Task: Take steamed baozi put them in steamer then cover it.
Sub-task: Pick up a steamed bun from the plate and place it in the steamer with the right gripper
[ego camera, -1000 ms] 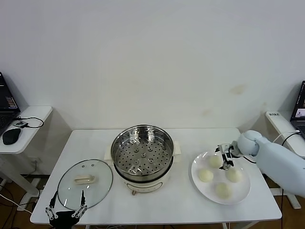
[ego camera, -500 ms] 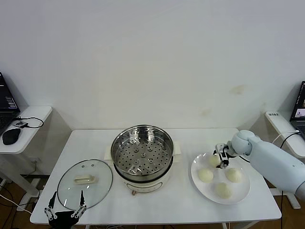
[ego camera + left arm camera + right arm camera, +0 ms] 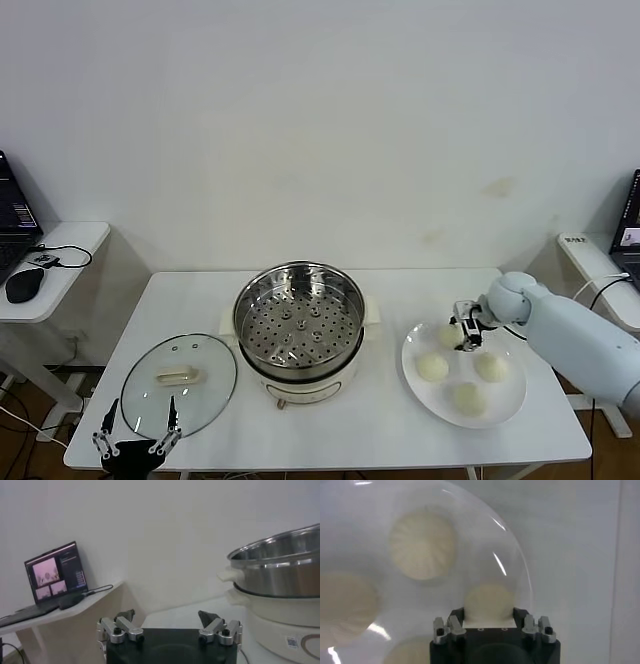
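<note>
White plate (image 3: 505, 408) at right: right pincer (image 3: 466, 335) grasping a baozi (image 3: 489, 602), best lifted straight and gently toward the steamer (image 3: 299, 318); left pincer (image 3: 137, 440) released, lower left.

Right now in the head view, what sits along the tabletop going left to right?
Left claw at the near edge → glass cover lying flat → steamer, uncovered → white plate holding four baozi, with the right claw closed around the back baozi.
</note>
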You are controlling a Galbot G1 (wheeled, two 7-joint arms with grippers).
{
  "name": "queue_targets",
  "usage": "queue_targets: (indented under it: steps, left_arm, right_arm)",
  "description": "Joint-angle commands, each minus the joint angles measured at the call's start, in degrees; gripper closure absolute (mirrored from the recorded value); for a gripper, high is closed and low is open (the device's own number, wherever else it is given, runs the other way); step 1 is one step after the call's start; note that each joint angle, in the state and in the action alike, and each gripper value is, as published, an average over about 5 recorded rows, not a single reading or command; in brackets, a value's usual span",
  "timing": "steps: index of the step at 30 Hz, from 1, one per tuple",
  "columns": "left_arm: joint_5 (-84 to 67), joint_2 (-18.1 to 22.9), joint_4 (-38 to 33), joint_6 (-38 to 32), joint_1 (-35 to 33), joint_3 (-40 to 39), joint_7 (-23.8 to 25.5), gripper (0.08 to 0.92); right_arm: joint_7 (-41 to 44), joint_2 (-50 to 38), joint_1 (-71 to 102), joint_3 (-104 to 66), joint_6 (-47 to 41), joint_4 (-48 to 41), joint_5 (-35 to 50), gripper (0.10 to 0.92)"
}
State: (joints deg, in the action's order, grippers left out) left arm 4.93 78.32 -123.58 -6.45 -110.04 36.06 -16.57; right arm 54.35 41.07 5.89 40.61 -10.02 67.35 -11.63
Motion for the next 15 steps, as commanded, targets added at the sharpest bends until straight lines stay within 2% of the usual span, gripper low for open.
queue_targets:
  steps: [1, 7, 15]
  left_arm:
    - [-0.19, -0.48, -0.53, 0.33, 0.28, -0.31, 0.21, 0.177]
    - [-0.49, -1.01, -0.59, 0.33, 0.43, -0.37, 0.24, 0.177]
    - [-0.98, -1.02, -0.72, 0.30, 0.52, 0.27, 0.21, 0.177]
  right_arm:
    - [0.99, -6.74, -16.58, 8.30, -1.07, 10.31, 11.93, 0.405]
    - [1.09, -2.95, -31.87, 16.63, -1.32, 11.41, 21.00, 0.398]
    - [-0.69, 10.47, -44.28, 24.60, 0.55, 10.03, 28.27, 0.397]
